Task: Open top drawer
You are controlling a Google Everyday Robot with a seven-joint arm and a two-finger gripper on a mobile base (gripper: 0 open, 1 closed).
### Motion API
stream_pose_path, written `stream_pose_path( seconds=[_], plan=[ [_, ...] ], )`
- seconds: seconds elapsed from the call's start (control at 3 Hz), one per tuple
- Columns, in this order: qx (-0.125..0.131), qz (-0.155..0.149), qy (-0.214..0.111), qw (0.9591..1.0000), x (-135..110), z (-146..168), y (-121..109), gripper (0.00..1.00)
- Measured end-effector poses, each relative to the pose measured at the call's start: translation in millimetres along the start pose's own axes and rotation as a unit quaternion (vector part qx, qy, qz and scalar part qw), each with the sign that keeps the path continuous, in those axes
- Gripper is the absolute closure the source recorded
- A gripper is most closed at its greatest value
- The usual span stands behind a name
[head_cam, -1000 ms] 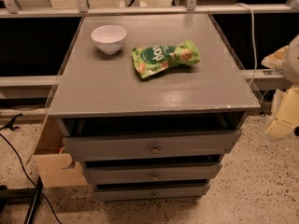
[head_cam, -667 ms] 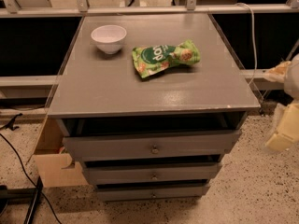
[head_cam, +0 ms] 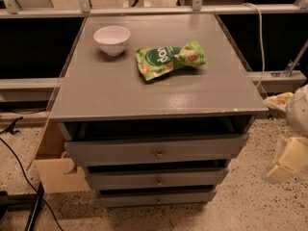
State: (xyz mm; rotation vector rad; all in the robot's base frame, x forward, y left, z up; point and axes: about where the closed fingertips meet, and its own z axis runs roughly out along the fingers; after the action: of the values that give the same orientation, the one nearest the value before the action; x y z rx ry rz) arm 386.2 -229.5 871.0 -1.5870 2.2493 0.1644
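The top drawer (head_cam: pixel 156 150) is a wide grey front with one small round metal knob (head_cam: pixel 159 154) at its centre. It stands pulled out a little from the grey cabinet (head_cam: pixel 154 93), with a dark gap above it. Two more grey drawer fronts with like knobs sit below it (head_cam: pixel 156 179) (head_cam: pixel 158 197). My gripper (head_cam: pixel 285 161) is at the right edge of the camera view, pale and blurred, to the right of the cabinet and apart from the drawer.
A white bowl (head_cam: pixel 111 39) and a green snack bag (head_cam: pixel 169 59) lie on the cabinet top. A cardboard box (head_cam: pixel 53 165) stands at the cabinet's left. Black cables (head_cam: pixel 21 174) run over the speckled floor at the left. A white cable (head_cam: pixel 260 42) hangs at the right.
My gripper has moved down and a little toward the left of the view. The drawers, bowl and bag have not moved.
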Motion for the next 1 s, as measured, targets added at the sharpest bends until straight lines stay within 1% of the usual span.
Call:
stream_pose_path(
  seconds=[0.33, 0.67, 1.0],
  plan=[
    [-0.011, -0.013, -0.01, 0.9998, 3.7, 25.4, 13.4, 0.0],
    [-0.034, -0.029, -0.008, 0.999, 6.6, 59.1, 28.7, 0.0],
    [-0.034, -0.029, -0.009, 0.9989, 6.7, 59.3, 28.8, 0.0]
  ],
)
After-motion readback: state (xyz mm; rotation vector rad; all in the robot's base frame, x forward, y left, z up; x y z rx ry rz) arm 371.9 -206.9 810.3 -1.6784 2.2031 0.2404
